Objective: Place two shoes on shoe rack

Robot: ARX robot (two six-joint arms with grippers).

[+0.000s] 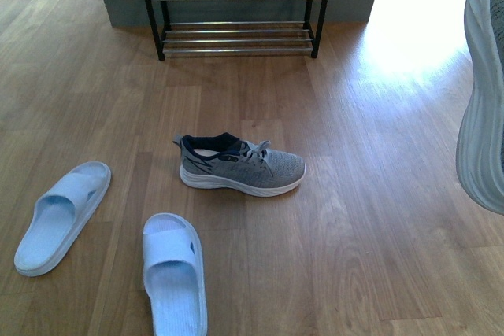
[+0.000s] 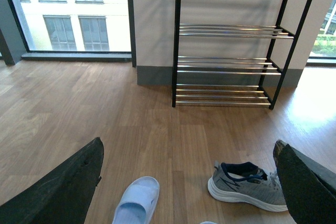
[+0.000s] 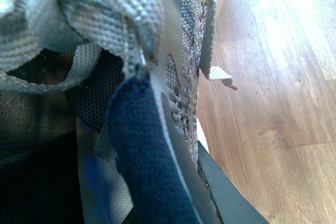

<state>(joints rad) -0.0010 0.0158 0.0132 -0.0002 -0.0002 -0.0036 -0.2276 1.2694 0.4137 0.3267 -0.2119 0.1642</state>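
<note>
right gripper (image 3: pixel 136 192) clamped on lifted sneaker (image 1: pixel 482 116), up in the air, likely for carrying to shoe rack (image 1: pixel 236 13) at far edge of floor (image 1: pixel 378 234) | second sneaker (image 1: pixel 242 167) lies mid-floor, waiting | left gripper (image 2: pixel 189 148) wide apart, empty, likely ready for it

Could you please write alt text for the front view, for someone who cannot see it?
One grey sneaker stands on the wood floor, short of a shoe rack whose visible bars are bare. The white ribbed sole of a second sneaker hangs at the right edge; two pale blue slides lie lower left.
</note>
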